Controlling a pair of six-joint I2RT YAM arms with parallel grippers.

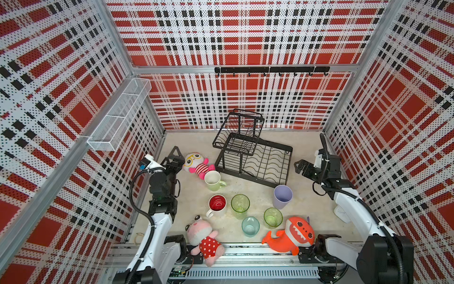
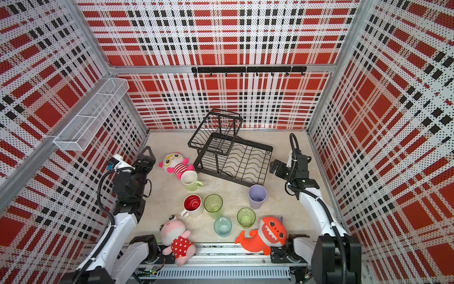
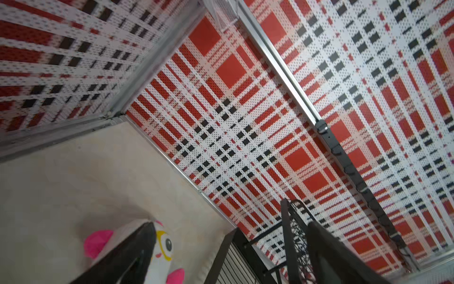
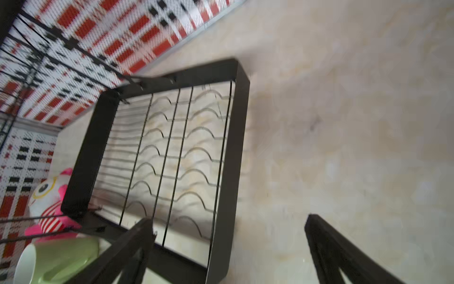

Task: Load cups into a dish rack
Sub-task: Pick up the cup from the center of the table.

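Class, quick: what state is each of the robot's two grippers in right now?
Left gripper: open, holding nothing.
Right gripper: open, holding nothing.

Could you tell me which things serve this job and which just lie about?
Job: pale green mug, white mug, lilac tumbler, tall green glass, short green glass, teal glass, dish rack.
Idle: shark plush, pink plush, striped plush, mesh shelf, hook rail.

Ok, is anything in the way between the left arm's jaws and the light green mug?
Yes. The soft toy with yellow glasses lies between the left jaws and the light green mug, its pink foot right beside the mug. The jaws stand open, holding nothing.
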